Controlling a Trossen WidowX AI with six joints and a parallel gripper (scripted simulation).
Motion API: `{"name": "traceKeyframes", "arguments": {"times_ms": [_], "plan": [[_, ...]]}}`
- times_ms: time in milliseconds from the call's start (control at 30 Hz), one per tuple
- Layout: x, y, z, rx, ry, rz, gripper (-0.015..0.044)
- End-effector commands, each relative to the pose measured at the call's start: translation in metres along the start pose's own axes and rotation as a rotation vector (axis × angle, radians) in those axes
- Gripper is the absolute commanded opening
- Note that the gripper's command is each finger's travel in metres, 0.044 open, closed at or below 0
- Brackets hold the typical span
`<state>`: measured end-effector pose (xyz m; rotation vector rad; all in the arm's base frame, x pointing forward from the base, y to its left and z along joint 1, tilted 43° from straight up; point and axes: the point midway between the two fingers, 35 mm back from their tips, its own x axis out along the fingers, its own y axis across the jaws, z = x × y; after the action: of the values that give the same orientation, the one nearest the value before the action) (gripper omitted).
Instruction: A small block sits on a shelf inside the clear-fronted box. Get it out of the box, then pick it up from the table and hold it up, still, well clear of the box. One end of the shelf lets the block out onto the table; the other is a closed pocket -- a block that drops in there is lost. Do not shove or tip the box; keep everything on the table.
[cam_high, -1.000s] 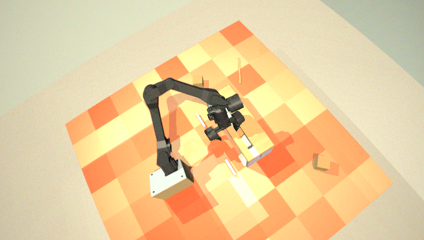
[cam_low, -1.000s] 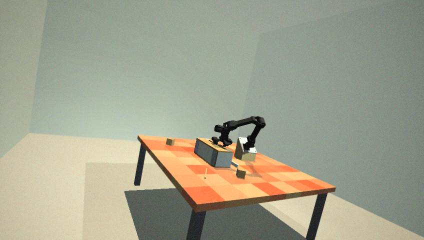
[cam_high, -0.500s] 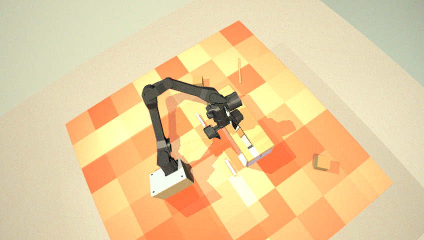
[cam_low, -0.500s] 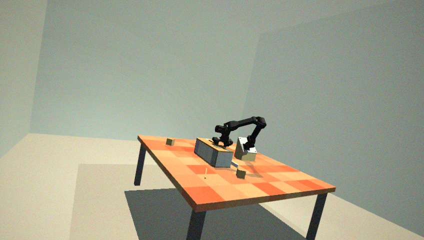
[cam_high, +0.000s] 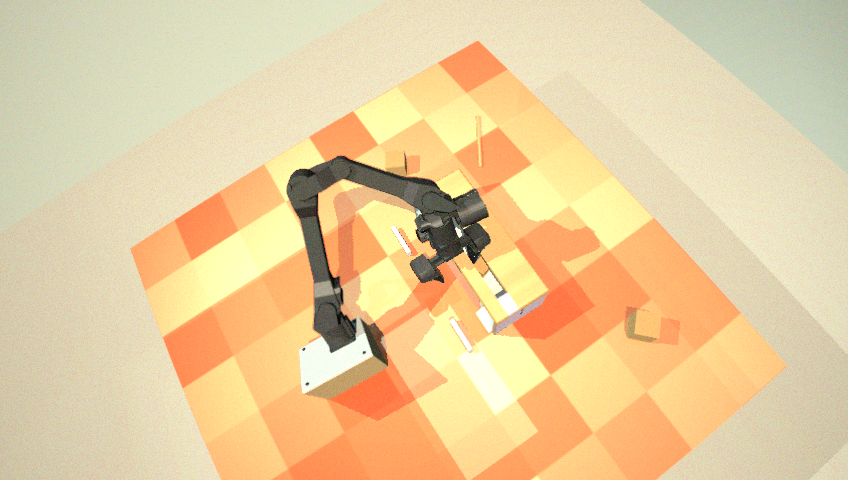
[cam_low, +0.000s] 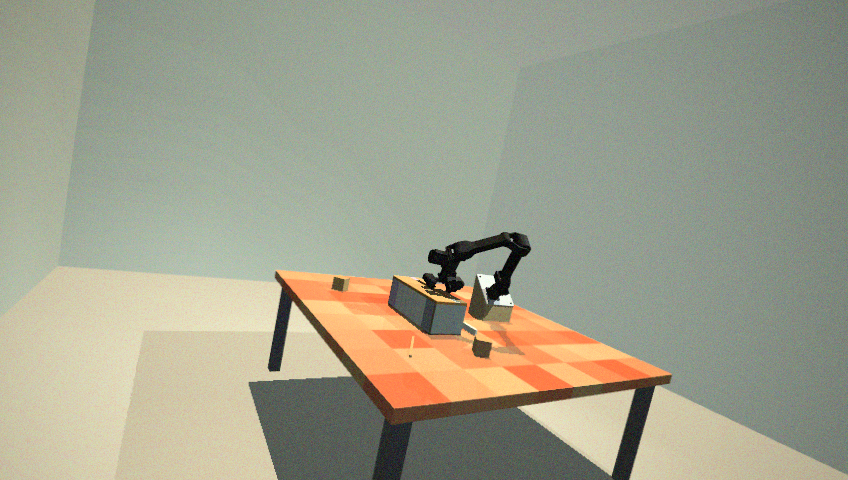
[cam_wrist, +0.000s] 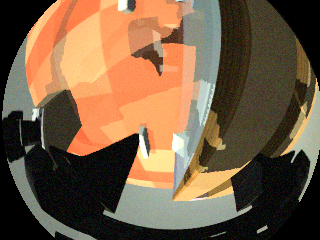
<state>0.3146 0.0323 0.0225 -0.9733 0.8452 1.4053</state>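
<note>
Checking in from the remote station, going camera by camera. Top view: the arm (cam_high: 315, 249) reaches from its pale base block (cam_high: 321, 371) across the checkered orange table (cam_high: 684, 380) to the long box (cam_high: 526, 282), and the gripper (cam_high: 452, 252) sits above the half of the box away from the base. It's spread wide with nothing in it; one finger appears over the table just beside the box, the other over the box's tan lid. The block I'm after should be inside on the shelf, but honestly I can't pick it out here, just some white bits at the near end. Two tan cubes sit on the table, one behind the arm (cam_high: 403, 160) and one well off to the right (cam_high: 643, 324), plus a thin stick (cam_high: 478, 139) and two small white bars (cam_high: 401, 239) (cam_high: 460, 333). Exterior view: I'm looking at the box's grey back wall (cam_low: 419, 306), so the shelf is hidden; the gripper (cam_low: 437, 283) hangs low right at the lid. Wrist view: the box's pale front edge (cam_wrist: 200, 94) runs up the middle with its brown top to the right and table to the left, dark fingers either side at the bottom. Can't tell where the block is here either.
</note>
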Motion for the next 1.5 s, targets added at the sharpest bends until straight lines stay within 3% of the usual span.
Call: {"name": "traceKeyframes", "arguments": {"times_ms": [0, 1467], "plan": [[0.001, 0.000, -0.004, 0.000, 0.003, 0.001, 0.0400], [0.003, -0.001, -0.009, 0.000, 0.003, 0.001, 0.0400]]}}
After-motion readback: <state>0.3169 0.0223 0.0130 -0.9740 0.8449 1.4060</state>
